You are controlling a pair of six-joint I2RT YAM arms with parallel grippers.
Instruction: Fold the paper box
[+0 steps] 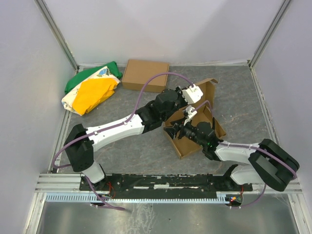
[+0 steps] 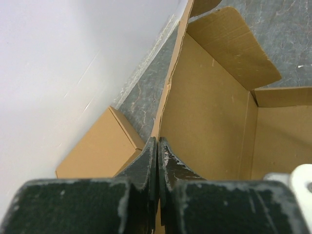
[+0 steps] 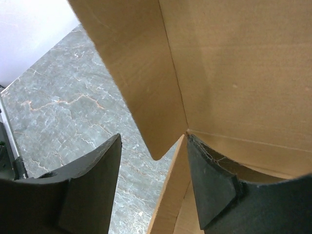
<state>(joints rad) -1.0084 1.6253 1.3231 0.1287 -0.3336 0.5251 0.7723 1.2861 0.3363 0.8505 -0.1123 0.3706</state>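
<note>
The left gripper [image 2: 156, 142] is seen clenched, its fingers [image 2: 141, 165] pressed flat together right at the upper edge of a raised wall of the paper box [image 2: 209, 107]. Whether cardboard is pinched between them cannot be told. The right gripper [image 3: 153, 141] is held released, its jaws set astride a corner of that box. A round-cornered flap [image 3: 141, 87] is seen in the gap, and one finger [image 3: 214, 185] is placed on the inner side, against the wall. The paper box is found half-formed and open-topped on the grey table [image 1: 243, 97], right of centre, with bare cardboard shown inside it. From above, much of it is hidden under both wrists. A closed brown box [image 1: 146, 75] is set near the back wall, its contents concealed, beside a green, yellow and white bag [image 1: 92, 90].
</note>
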